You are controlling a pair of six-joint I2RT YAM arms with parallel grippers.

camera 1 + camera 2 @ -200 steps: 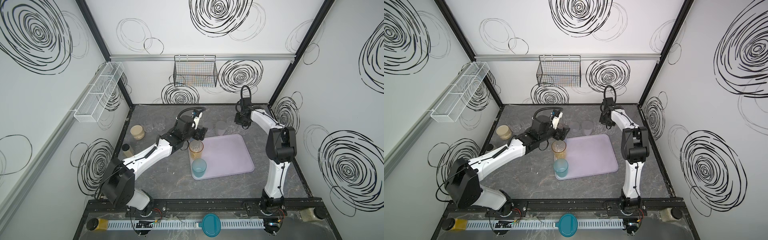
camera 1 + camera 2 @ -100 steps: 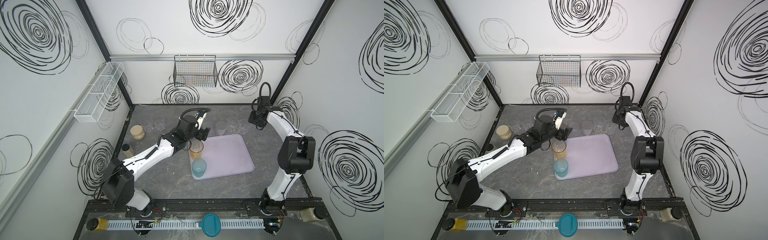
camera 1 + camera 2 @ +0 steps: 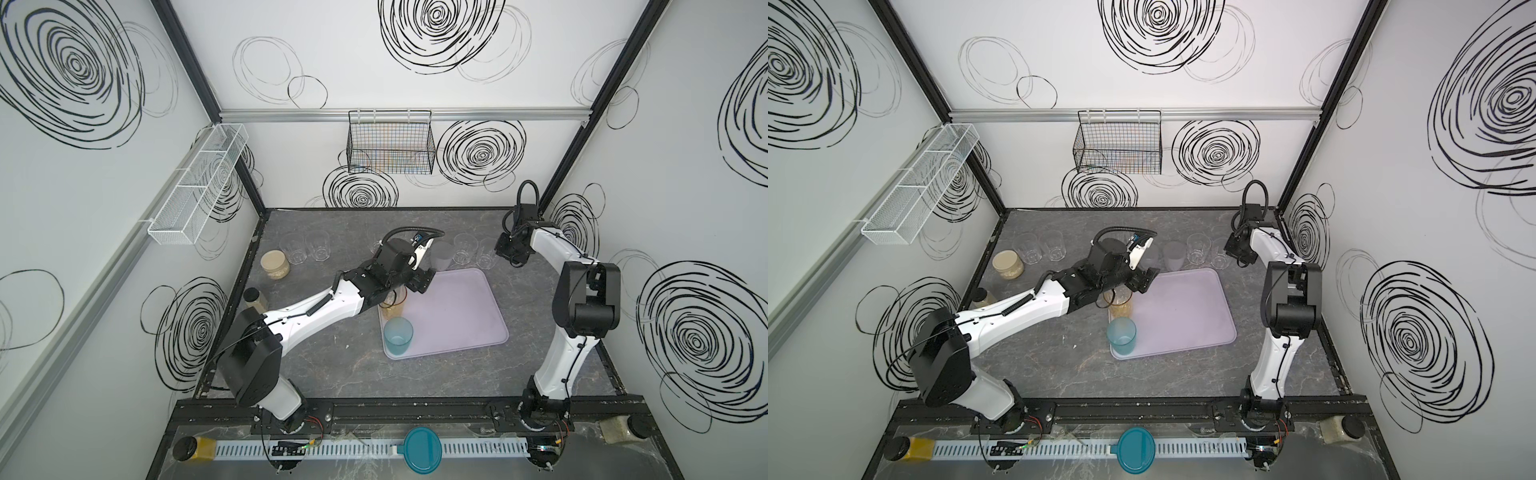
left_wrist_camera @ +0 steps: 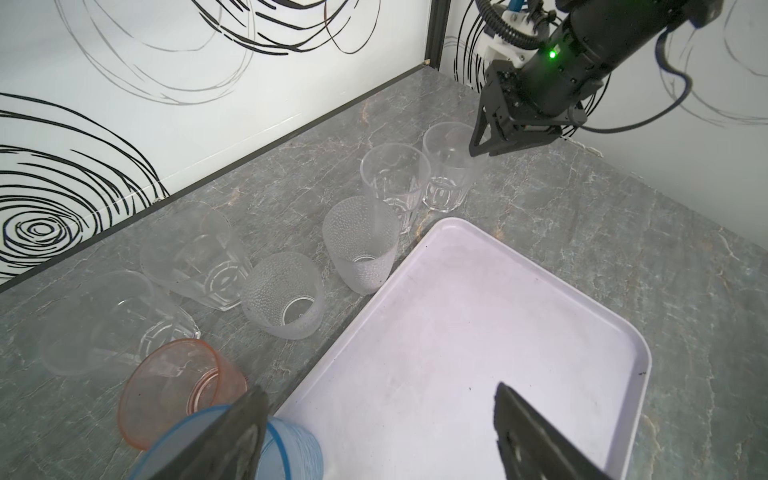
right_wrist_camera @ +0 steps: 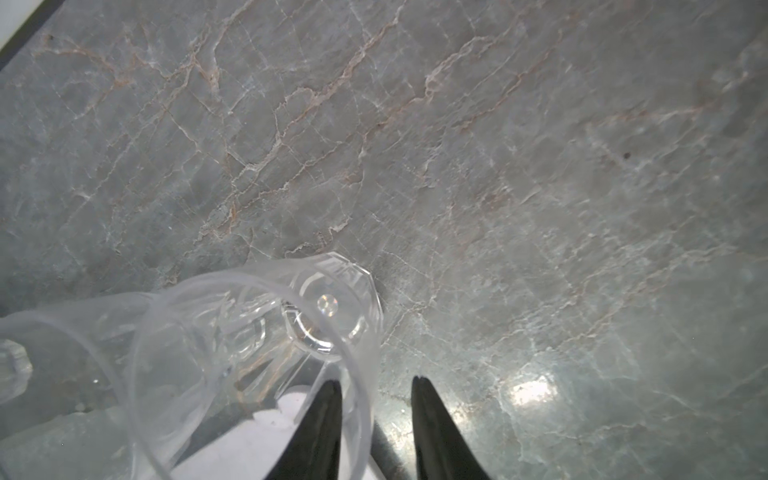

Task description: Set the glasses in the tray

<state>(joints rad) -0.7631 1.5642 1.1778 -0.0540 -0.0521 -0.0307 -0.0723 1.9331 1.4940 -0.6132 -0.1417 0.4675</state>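
Note:
The lilac tray holds an amber glass and a teal glass along its left edge. My left gripper hangs open over the tray's far left corner with nothing between its fingers. A blue glass and a pink glass sit beside one finger. Frosted glasses and clear glasses line the table behind the tray. My right gripper straddles the rim of the rightmost clear glass, open, with a gap at the outer finger.
Two clear glasses and two lidded jars stand at the left. A black wire basket hangs on the back wall and a white mesh basket on the left wall. A teal lid lies on the front rail.
The right arm swung from the middle to the right and its gripper came to the rightmost clear glass's rim. The left gripper shifted a little right over the tray.

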